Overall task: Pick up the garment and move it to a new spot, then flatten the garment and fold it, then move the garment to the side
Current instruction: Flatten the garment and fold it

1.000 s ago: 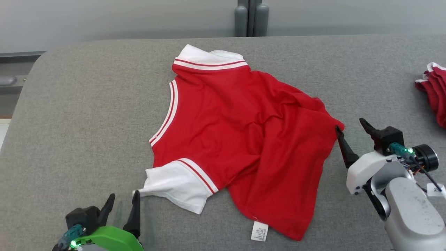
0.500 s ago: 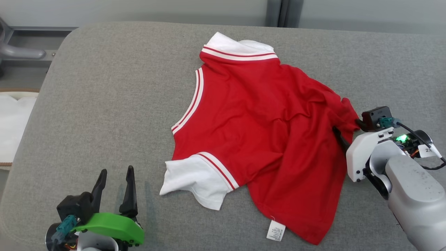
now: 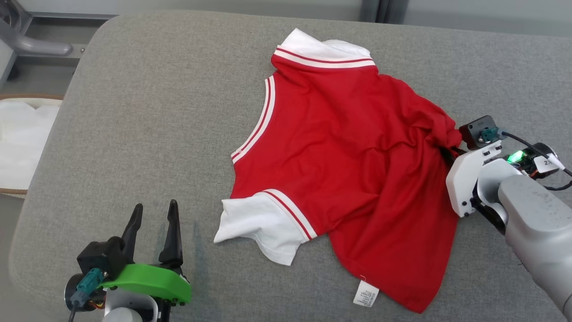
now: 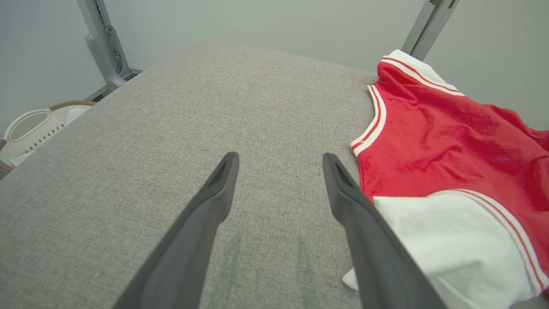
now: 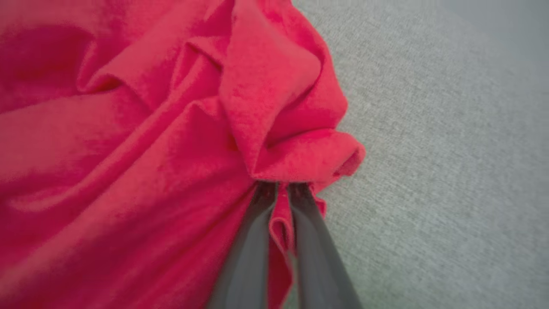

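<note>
Well, from the head, the red garment (image 3: 348,156) lies crumpled on the grey table (image 3: 156,112). It is still being flattened, so folding is left. A basket (image 3: 31,95) at the left holds something white. From the left wrist, the left gripper (image 4: 281,159) is spread wide and empty. From the right wrist, the right gripper (image 5: 279,186) pinches the garment's edge.

You can read "2" on the white tag (image 3: 547,163) at the right arm (image 3: 532,210), remainder unclear; the care label (image 3: 366,297) on the garment (image 3: 348,147) carries print too small to read.
</note>
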Controlling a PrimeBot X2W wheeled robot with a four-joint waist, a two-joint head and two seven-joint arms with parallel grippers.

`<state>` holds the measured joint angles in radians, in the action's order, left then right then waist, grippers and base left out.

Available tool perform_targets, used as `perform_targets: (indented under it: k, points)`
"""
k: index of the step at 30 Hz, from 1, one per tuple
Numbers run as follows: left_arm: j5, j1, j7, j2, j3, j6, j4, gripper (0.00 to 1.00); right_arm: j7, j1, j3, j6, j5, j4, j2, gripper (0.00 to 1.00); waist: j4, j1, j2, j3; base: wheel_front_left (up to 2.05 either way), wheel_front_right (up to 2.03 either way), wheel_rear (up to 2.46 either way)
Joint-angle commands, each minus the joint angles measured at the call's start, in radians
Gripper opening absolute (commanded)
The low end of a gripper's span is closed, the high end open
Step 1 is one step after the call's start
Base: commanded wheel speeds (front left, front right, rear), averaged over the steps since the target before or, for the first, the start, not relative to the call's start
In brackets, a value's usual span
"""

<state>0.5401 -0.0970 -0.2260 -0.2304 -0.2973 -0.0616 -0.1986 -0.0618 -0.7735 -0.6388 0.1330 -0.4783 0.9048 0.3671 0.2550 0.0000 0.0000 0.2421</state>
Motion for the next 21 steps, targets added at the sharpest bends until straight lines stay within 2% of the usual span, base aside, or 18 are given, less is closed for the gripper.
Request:
perform_targets:
  k: [1,12,19,20,21]
  points:
    - [-0.010,-0.020,-0.007,0.004,-0.001,-0.001,0.004,1.00,0.003,-0.010,-0.011,-0.004,-0.003,0.030,0.023,0.00,0.003,0.0000,0.0000,0.006,0.00,0.00,0.00]
    - [-0.020,-0.057,-0.023,0.023,-0.018,0.018,-0.004,1.00,0.142,-0.265,-0.035,-0.004,0.123,0.145,0.091,0.00,0.021,0.0000,0.0000,0.034,0.00,0.00,0.00]
    - [-0.029,-0.080,-0.029,0.043,-0.044,0.035,-0.013,1.00,0.189,-0.359,-0.018,-0.004,0.188,0.262,0.070,0.00,0.037,0.0000,0.0000,0.035,0.00,0.00,0.00]
    - [-0.031,-0.083,-0.030,0.046,-0.048,0.038,-0.017,1.00,0.201,-0.362,-0.010,-0.004,0.188,0.279,0.062,0.40,0.037,0.0000,0.0000,0.034,0.00,0.00,0.00]
    - [-0.033,-0.084,-0.031,0.048,-0.050,0.039,-0.020,1.00,0.216,-0.363,-0.003,-0.004,0.188,0.289,0.053,0.92,0.035,0.0000,0.0000,0.033,0.00,0.00,0.00]
